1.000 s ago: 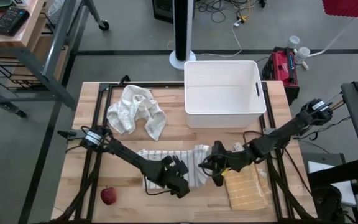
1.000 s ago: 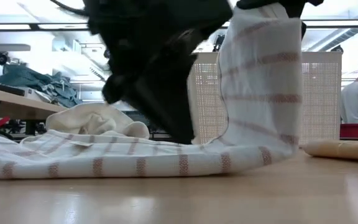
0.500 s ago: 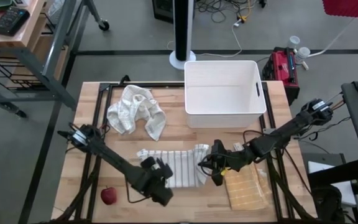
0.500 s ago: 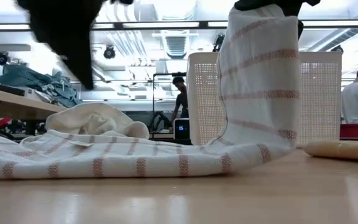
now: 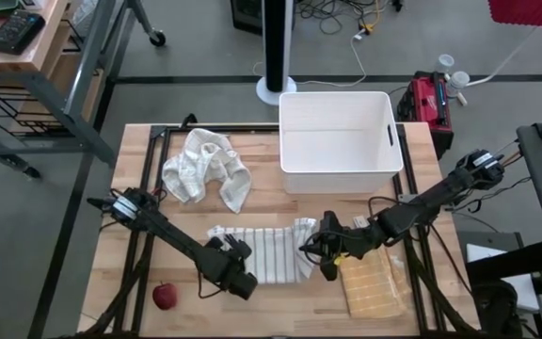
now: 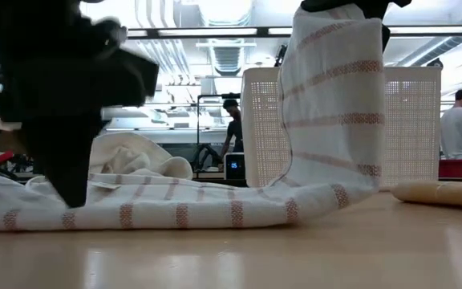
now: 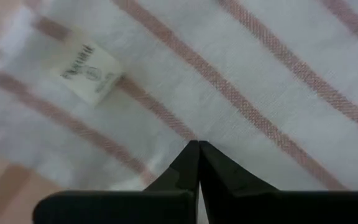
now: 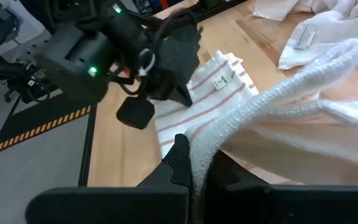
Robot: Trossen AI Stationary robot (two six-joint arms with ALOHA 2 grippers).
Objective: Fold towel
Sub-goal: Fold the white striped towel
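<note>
Left tool (image 7: 197, 144) clenched, tips pressing down on the striped towel (image 5: 276, 247) flat under it on the desk (image 5: 280, 311). Right tool (image 5: 324, 247) clenched, gripping the towel's opposite edge, lifting it.

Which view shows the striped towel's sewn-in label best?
The left wrist view: the label sits large on the striped towel. The right wrist view shows it tiny; high and low views don't show it.

striped towel's sewn tag (image 7: 91, 73), print unreadable
</note>
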